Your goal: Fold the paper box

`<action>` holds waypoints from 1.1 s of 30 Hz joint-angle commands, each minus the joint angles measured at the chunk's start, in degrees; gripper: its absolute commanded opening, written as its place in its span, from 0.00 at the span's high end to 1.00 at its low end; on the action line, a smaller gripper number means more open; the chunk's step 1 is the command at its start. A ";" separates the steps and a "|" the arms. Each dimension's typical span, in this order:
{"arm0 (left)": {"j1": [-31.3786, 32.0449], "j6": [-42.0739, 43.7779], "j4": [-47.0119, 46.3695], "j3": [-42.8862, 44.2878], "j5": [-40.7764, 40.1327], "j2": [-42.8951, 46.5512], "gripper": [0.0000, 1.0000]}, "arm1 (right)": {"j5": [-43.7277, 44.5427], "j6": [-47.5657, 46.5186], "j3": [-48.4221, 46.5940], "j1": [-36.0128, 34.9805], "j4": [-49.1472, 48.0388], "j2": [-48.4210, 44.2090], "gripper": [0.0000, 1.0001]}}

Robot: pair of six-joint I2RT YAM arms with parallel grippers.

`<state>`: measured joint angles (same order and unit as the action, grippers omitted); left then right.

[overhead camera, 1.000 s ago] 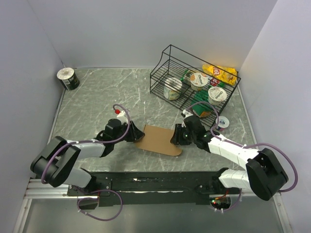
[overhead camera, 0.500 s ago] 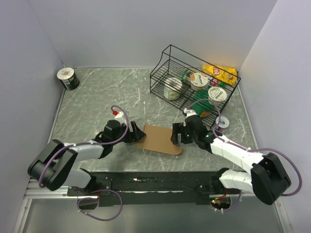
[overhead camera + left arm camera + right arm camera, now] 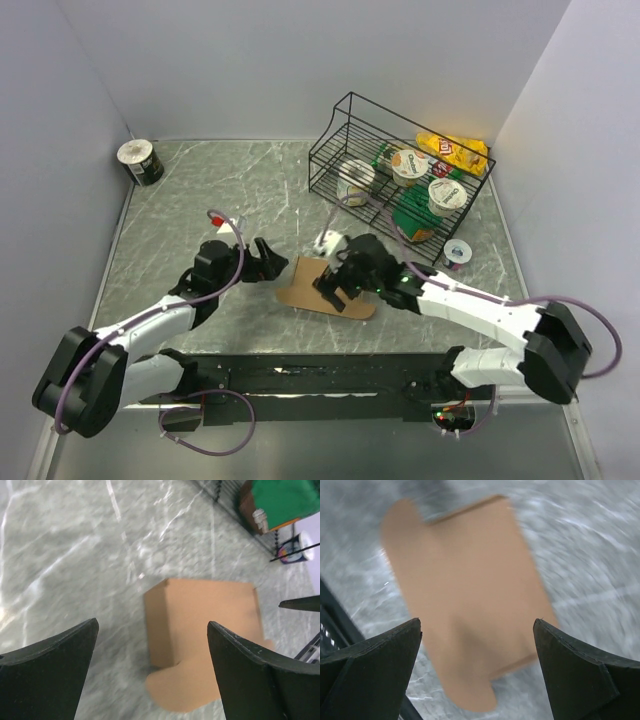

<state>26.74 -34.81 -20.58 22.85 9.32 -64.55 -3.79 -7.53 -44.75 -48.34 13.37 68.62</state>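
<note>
Both claws spring wide apart and let go, the left gripper [image 3: 274, 262] backing off and the right gripper [image 3: 335, 290] swinging over the paper box [image 3: 300, 287], which lies flat and unheld on the table [image 3: 200, 200] between them, suggesting one fold is finished.

No lettering can be read anywhere. The yellow snack bag [image 3: 455, 150] in the black wire basket [image 3: 340, 120] carries a small red round logo. The cup lids [image 3: 410, 163] beside it bear print, all too small to make out.
</note>
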 commanded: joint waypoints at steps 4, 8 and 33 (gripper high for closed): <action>-1.78 1.67 -7.19 -6.76 8.25 2.60 0.03 | 3.17 -11.01 -4.47 -5.63 -1.94 7.58 0.00; -1.78 2.11 -9.04 -6.51 10.01 -1.44 0.01 | 4.92 -12.68 -6.31 -6.50 -1.68 11.00 0.00; -1.96 1.15 -26.35 -0.88 18.01 -20.08 0.16 | 11.61 -15.50 -6.93 -7.83 -2.73 21.64 0.07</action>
<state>25.04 -32.56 -40.45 18.52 25.41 -82.87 5.67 -22.41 -50.00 -55.83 10.17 88.01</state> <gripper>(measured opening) 0.835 0.944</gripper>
